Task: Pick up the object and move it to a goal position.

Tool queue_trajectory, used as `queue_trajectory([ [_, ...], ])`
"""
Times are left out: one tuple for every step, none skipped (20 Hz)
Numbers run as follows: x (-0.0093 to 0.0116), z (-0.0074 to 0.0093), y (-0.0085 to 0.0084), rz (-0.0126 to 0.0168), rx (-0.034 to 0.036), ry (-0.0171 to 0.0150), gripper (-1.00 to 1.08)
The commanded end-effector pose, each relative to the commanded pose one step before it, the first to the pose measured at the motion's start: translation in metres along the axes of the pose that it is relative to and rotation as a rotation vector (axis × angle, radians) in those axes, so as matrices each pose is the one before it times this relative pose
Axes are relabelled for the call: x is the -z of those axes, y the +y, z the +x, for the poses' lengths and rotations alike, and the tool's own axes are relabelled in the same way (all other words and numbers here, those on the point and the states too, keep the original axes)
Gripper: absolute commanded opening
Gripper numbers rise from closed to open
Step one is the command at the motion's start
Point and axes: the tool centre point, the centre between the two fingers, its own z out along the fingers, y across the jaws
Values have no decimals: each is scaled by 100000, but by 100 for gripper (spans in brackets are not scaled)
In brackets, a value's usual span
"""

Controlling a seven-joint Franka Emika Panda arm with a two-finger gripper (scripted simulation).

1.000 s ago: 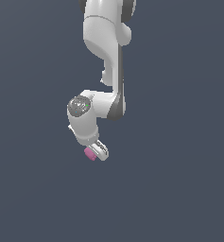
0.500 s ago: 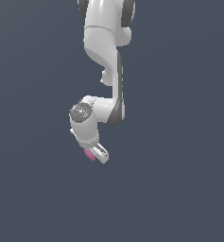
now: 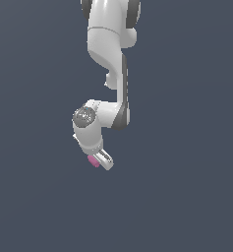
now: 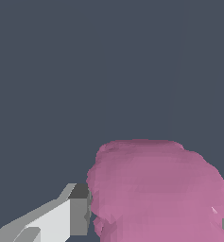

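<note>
The object is a small pink-magenta lumpy chunk (image 3: 93,161) held at the tip of my white gripper (image 3: 99,161) in the exterior view. The gripper hangs below the white arm and is shut on the chunk. In the wrist view the chunk (image 4: 156,189) fills the area between the fingers. One grey-white finger (image 4: 61,217) presses against its side. The other finger is almost wholly hidden behind the chunk.
The white arm (image 3: 108,54) comes down from the upper edge of the exterior view. Everything around it is a plain dark blue-grey background with no other objects showing.
The arm and gripper have shifted slightly towards the exterior view's right and a little downward over the chunk. The gripper has closed on it.
</note>
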Motion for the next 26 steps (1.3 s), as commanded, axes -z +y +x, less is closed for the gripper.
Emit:
queue_trajectory([
  [84, -40, -14, -9, -27, 17, -100],
  [113, -75, -44, 0, 0, 0, -100],
  [158, -106, -61, 0, 0, 0, -100],
  [204, -136, -79, 0, 0, 0, -100],
  [251, -167, -97, 0, 0, 0, -100],
  [298, -199, -115, 0, 0, 0, -100],
  [346, -231, -133, 0, 0, 0, -100],
  [394, -263, -152, 0, 0, 0, -100],
  [444, -296, -171, 0, 0, 0, -100],
  [495, -330, -191, 0, 0, 0, -100],
  [547, -364, -211, 0, 0, 0, -100],
  [606, -385, -211, 53, -32, -30, -100],
  [657, -436, -253, 0, 0, 0, -100],
  [714, -473, -276, 0, 0, 0, -100],
  [774, -511, -298, 0, 0, 0, -100],
  [836, -551, -322, 0, 0, 0, -100],
  [896, -589, -345, 0, 0, 0, -100],
  [949, -622, -365, 0, 0, 0, -100],
  [996, -650, -382, 0, 0, 0, -100],
  [1024, -666, -393, 0, 0, 0, -100],
  [1026, -665, -393, 0, 0, 0, -100],
  [1026, -653, -382, -45, -37, 37, -100],
  [1028, -661, -393, 0, 0, 0, -100],
  [1029, -659, -393, 0, 0, 0, -100],
  [1034, -660, -394, -43, -15, 51, -100],
  [1029, -655, -393, 0, 0, 0, -100],
])
